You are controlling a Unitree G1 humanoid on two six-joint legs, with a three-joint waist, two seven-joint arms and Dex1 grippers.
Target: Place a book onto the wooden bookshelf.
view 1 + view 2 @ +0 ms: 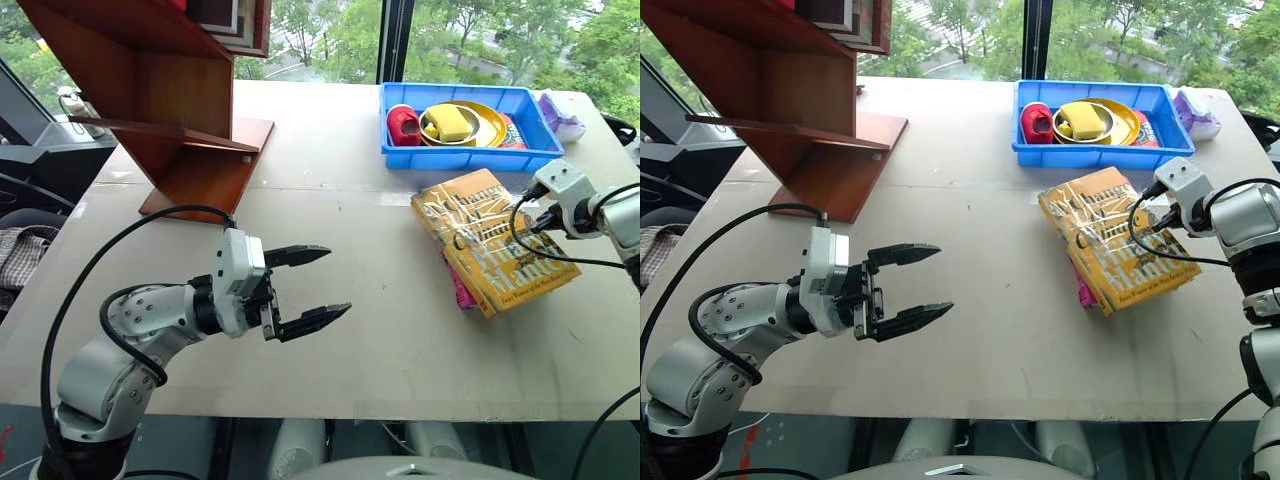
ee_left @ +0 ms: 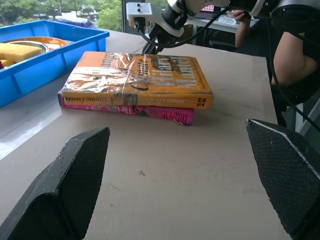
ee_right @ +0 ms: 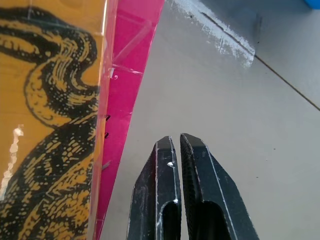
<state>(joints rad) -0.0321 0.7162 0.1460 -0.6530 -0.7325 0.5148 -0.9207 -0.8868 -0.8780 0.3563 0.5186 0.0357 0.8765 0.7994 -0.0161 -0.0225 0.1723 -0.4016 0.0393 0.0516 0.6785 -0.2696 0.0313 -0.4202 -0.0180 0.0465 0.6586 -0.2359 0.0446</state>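
The yellow-gold book [image 1: 495, 240] lies flat on the table at the right, stacked on a bright pink book [image 1: 462, 290]. My right gripper [image 3: 175, 139] is shut and empty, tilted down over bare table just beside the pink book's edge [image 3: 125, 75]; the left wrist view shows this gripper [image 2: 152, 45] at the stack's far side. My left gripper [image 1: 338, 281] hovers open over the table's near left part, pointing toward the book, nothing between its fingers. The wooden bookshelf [image 1: 190, 110] stands at the far left with slanted reddish-brown boards.
A blue plastic tray [image 1: 400, 150] at the back right holds a yellow bowl [image 1: 485, 115], a yellow sponge and a red item. A purple-white wrapped thing [image 1: 562, 115] lies beside it. A person [image 2: 295, 55] sits beyond the table's right side.
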